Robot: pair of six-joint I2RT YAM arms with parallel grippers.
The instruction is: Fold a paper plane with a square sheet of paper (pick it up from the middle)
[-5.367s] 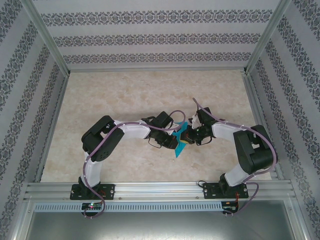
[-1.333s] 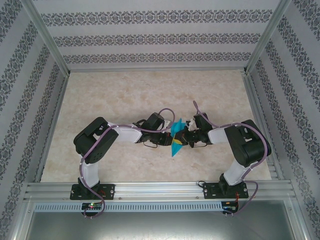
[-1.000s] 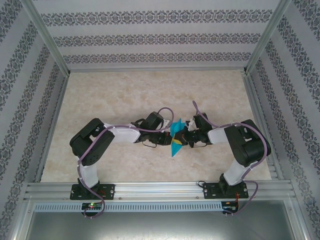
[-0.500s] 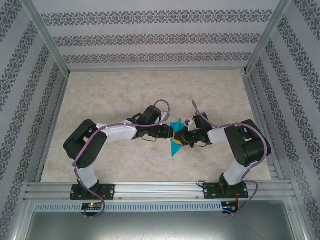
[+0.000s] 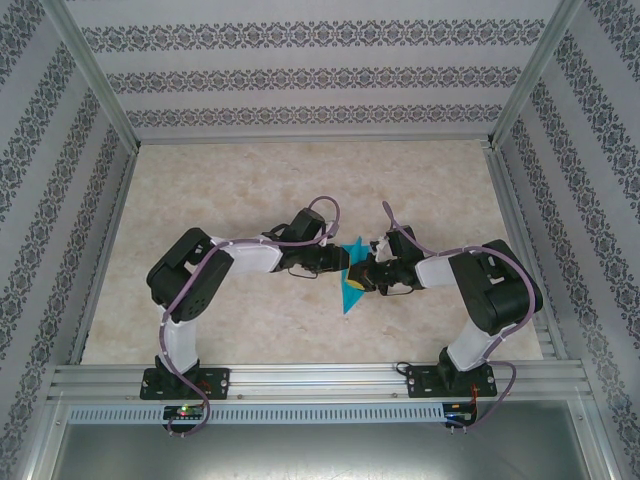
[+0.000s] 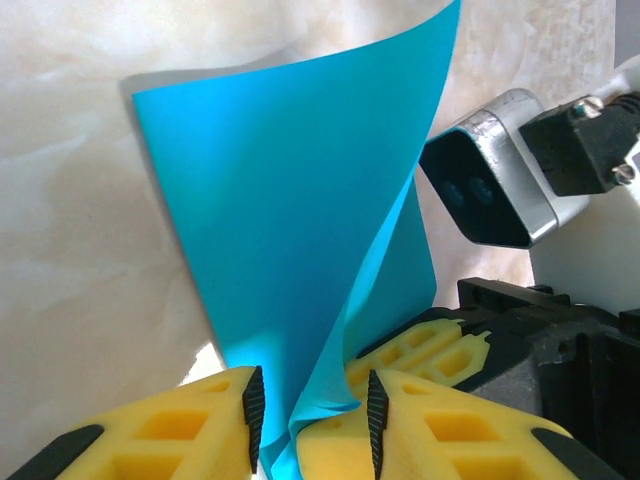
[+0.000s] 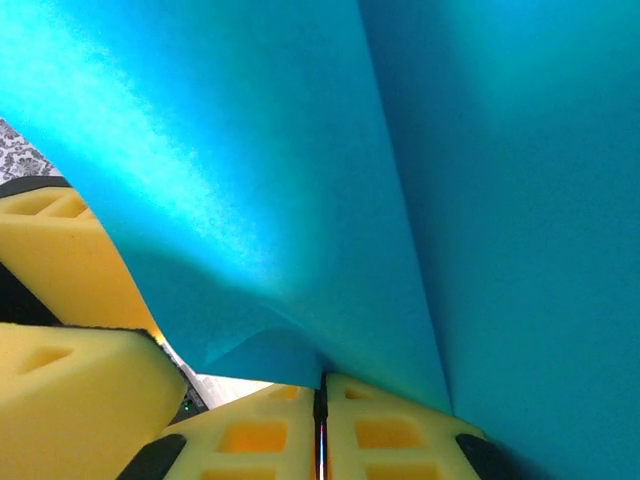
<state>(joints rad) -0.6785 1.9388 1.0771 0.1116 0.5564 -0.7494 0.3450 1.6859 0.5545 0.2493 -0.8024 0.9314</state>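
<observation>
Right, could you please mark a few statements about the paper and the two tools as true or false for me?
1. The right tool is clamped on the blue paper. True.
2. The left tool is squeezed shut on the paper. False: its fingers stand apart, with the paper's folded edge in the gap between them.
3. The paper lies flat and spread out on the table. False: it is bent over into a loose fold between the two tools.
4. The two tools meet near the middle of the table. True.
</observation>
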